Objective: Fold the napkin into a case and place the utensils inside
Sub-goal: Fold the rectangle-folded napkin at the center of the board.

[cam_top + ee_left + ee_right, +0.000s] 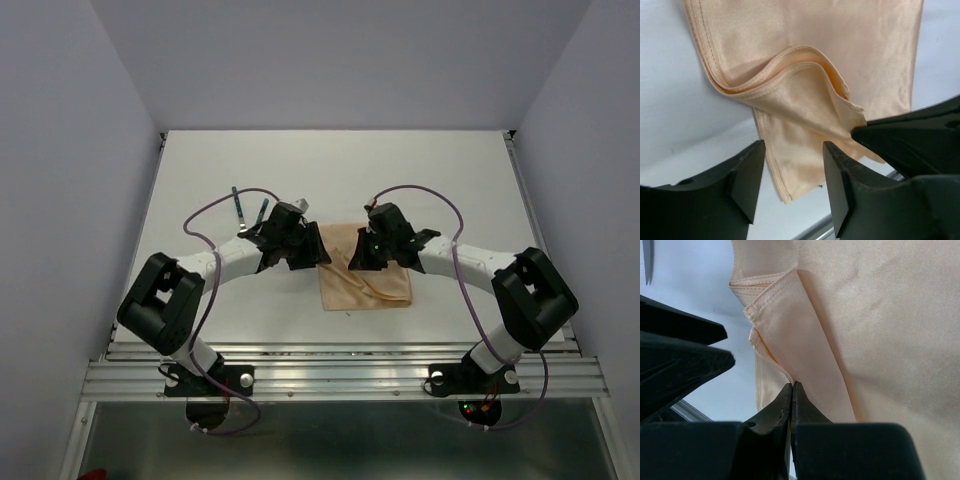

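Napkin [372, 280] lies on the white table [200, 170], near the middle, between the two grippers and a bit nearer than them. It is peach-tan, already folded into layers and roughly rectangular. Not a narrow case yet.

Left gripper [300, 248] is at the middle of the napkin's left edge with its jaws spread. In the left wrist view there is a clear gap between its fingers [747, 175]. The lower corner of the cloth shows through the gap. Cannot tell for sure whether the fingers touch the cloth; they are not clamping it.

Right gripper [791, 388] is over the far part of the napkin, jaws pressed together on a folded, stitched edge of the cloth. That pinched fold is pulled up into a loose ridge, with the layers curling open just beside it. In the left wrist view the black tips of the right gripper come in from the right and meet the cloth at the peak of that ridge. The two grippers are close together, nearly touching.

Utensils [240, 205] lie on the table left of and beyond the left gripper, apart from the napkin. They have dark green handles and are side by side. Two can be seen. One silvery tip [648, 260] shows at the top left edge of the right wrist view.
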Robot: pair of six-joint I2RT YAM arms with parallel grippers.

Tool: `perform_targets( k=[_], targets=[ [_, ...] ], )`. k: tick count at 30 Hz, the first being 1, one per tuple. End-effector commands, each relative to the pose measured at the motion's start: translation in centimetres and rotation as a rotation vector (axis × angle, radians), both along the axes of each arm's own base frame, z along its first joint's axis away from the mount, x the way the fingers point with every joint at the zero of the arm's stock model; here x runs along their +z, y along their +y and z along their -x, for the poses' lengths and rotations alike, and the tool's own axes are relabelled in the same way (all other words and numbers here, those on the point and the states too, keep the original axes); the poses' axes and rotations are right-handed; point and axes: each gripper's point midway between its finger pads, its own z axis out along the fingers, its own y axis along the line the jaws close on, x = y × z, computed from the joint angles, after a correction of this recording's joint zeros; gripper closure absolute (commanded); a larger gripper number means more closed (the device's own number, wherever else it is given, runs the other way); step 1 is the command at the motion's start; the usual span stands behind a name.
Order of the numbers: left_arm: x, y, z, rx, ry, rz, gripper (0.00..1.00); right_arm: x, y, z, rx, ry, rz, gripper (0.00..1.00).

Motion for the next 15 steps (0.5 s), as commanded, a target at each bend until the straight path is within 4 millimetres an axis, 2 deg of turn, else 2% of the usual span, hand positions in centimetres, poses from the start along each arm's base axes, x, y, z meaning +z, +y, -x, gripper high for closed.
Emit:
perform_targets(
  k=[1,2,4,5,7,9,11,12,14,15],
  targets=[
    [2.7,1.1,0.5,-0.007,-0.041,0.004,0.39,2.0,0.7,-0.6,0.031,-0.091,-0.040,0.99],
    [3.8,1.3,0.4,-0.008,-0.076,0.014,0.41,2.0,0.7,-0.6,0.041,-0.100,-0.040,0.99],
    [4.7,2.0,-0.2,0.015,-0.100,0.023,0.47,2.1,0.9,-0.5,0.058,-0.105,-0.047,0.99],
    [5.6,2.3,-0.7,0.027,-0.126,0.038,0.58,2.3,1.0,-0.5,0.067,-0.113,-0.050,0.99],
    [6.1,3.6,-2.3,0.076,-0.143,0.048,0.71,2.6,1.3,-0.1,0.090,-0.120,-0.058,0.99],
    [5.6,4.1,-3.3,0.092,-0.131,0.047,1.00,2.6,1.3,-0.1,0.098,-0.127,-0.053,0.99],
    [5.6,4.2,-4.6,0.100,-0.133,0.038,1.00,2.8,1.5,0.2,0.112,-0.133,-0.055,0.99],
    [4.7,4.0,-5.0,0.100,-0.111,0.028,1.00,2.8,1.7,0.5,0.126,-0.137,-0.053,0.99],
    [4.5,3.3,-5.7,0.081,-0.106,0.043,1.00,2.8,1.6,0.5,0.128,-0.139,-0.047,0.99],
    [3.4,3.1,-6.0,0.080,-0.082,0.034,1.00,2.7,1.8,0.7,0.137,-0.141,-0.039,0.99]
  ],
)
